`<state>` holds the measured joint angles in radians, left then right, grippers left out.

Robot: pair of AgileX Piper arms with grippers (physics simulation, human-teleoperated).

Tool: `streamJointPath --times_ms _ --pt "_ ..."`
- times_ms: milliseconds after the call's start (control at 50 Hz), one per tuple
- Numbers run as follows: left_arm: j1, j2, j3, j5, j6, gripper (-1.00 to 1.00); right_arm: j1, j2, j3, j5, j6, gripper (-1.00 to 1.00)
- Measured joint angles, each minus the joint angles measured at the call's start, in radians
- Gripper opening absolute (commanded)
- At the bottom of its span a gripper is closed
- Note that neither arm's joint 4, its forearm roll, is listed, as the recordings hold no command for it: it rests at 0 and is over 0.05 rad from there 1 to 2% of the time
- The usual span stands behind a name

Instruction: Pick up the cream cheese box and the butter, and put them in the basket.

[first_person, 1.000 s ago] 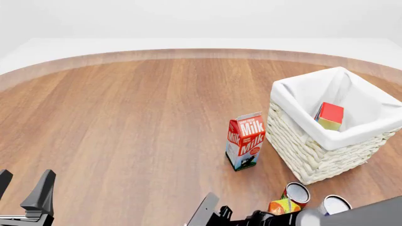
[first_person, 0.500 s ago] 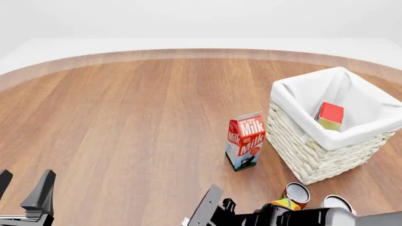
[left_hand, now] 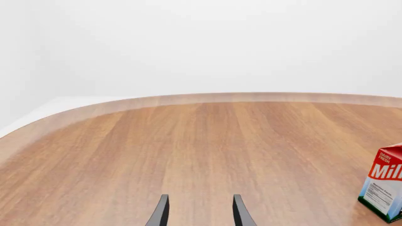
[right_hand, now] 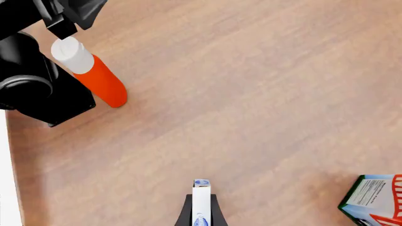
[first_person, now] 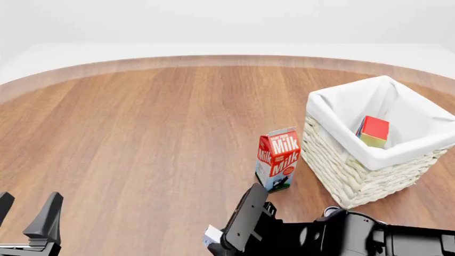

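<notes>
the butter (first_person: 374,131), a small red carton with a yellowish lower face, lies inside the basket (first_person: 355,170), leaning against the white cloth liner on the far right side of the tabletop (first_person: 142,133). the basket is whitish woven wicker with the liner folded over its rim.

just beside the basket on its left stands the milk carton (first_person: 277,160), upright, red and white, apart from the wicker wall. its corner shows too at the edge of the left wrist view (left_hand: 384,188) and of the right wrist view (right_hand: 373,200).

the right pincer (first_person: 226,234) is low at the near edge, just in front of the milk carton, its dark arm stretching in from the right. in the right wrist view its fingers are closed tight on a thin white thing with blue print (right_hand: 200,202), seen end on; it may be the cream cheese box, but i cannot tell for sure. the same view shows a red bottle with a white cap (right_hand: 89,73) on the wood beside a black arm base.

the left pincer (left_hand: 199,214) sits at the near left corner, its two dark fingers (left_hand: 160,214) parted with nothing between them, above bare wood.
</notes>
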<state>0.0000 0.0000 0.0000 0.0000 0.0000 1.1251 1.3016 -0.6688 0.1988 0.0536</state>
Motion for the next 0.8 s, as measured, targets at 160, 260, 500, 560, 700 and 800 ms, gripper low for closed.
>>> streamJointPath --times_ms 160,260,500,560,700,800 --pt "0.000 0.000 0.000 0.000 0.000 1.00 -0.001 -0.063 -0.022 0.046 -0.003 -1.00" --pt "0.000 0.000 0.000 0.000 0.000 1.00 -0.004 -0.107 -0.047 0.083 -0.006 -1.00" --pt "0.000 0.000 0.000 0.000 0.000 1.00 -0.026 -0.220 -0.131 0.185 -0.023 -1.00" --pt "0.000 0.000 0.000 0.000 0.000 1.00 -0.034 -0.246 -0.153 0.208 -0.028 -1.00" --pt "0.000 0.000 0.000 0.000 0.000 1.00 -0.062 -0.300 -0.198 0.253 -0.040 -1.00" --pt "0.000 0.000 0.000 0.000 0.000 1.00 -0.091 -0.329 -0.219 0.273 -0.047 -1.00"
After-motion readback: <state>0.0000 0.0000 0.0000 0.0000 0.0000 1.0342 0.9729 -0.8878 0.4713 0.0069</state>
